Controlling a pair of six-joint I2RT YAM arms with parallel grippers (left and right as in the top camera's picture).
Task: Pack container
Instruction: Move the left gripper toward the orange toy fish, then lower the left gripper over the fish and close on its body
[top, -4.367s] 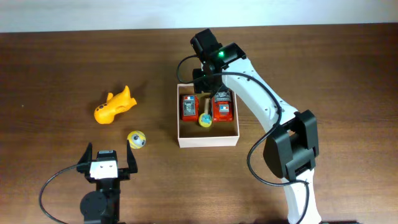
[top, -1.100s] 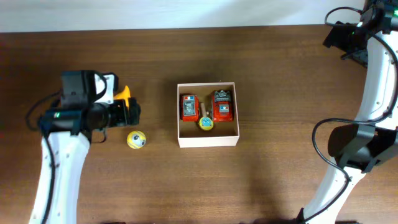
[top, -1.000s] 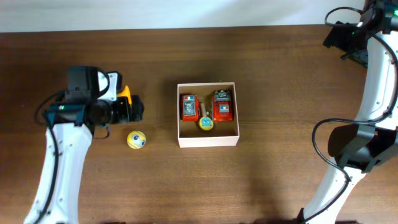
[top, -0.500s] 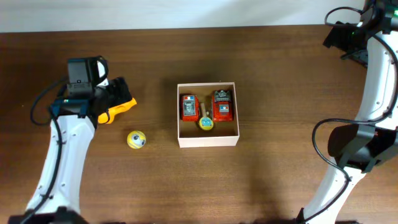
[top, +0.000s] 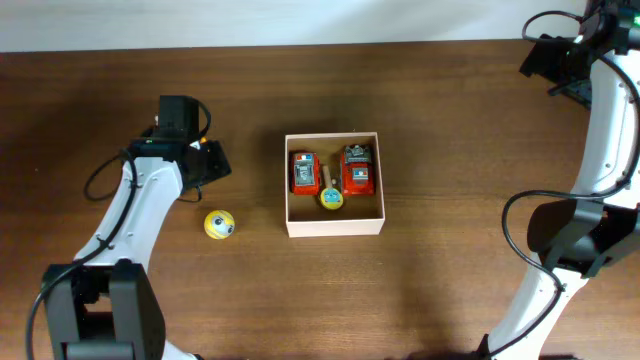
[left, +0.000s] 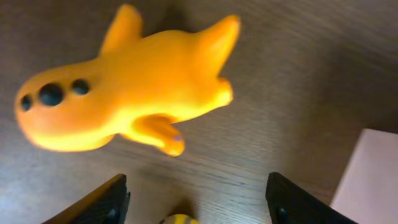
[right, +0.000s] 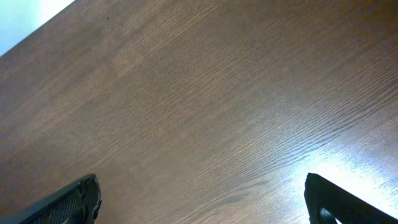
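Observation:
The container (top: 335, 227), a white-walled box with a tan floor, sits mid-table and holds two red toys (top: 305, 172) (top: 358, 170) and a small yellow-and-blue piece (top: 331, 197). One pale corner of the container (left: 373, 180) shows in the left wrist view. An orange animal toy (left: 124, 102) lies on the wood just beyond my left gripper (left: 196, 186). The jaws are apart with nothing between them. From overhead the left gripper (top: 208, 162) covers the toy. A yellow ball (top: 219, 224) rests just below it. My right gripper (right: 199, 186) hangs open over bare wood at the far right corner (top: 548, 62).
The yellow ball (left: 180, 219) peeks in at the bottom edge of the left wrist view, between the fingers. The table's far edge meets a white wall (top: 300, 20). The right arm's base (top: 570, 240) stands at the right.
My left gripper has swung forward and slightly right, toward the orange toy, and its jaws have narrowed. The orange toy, visible overhead half a second ago, is now covered. The right arm is still.

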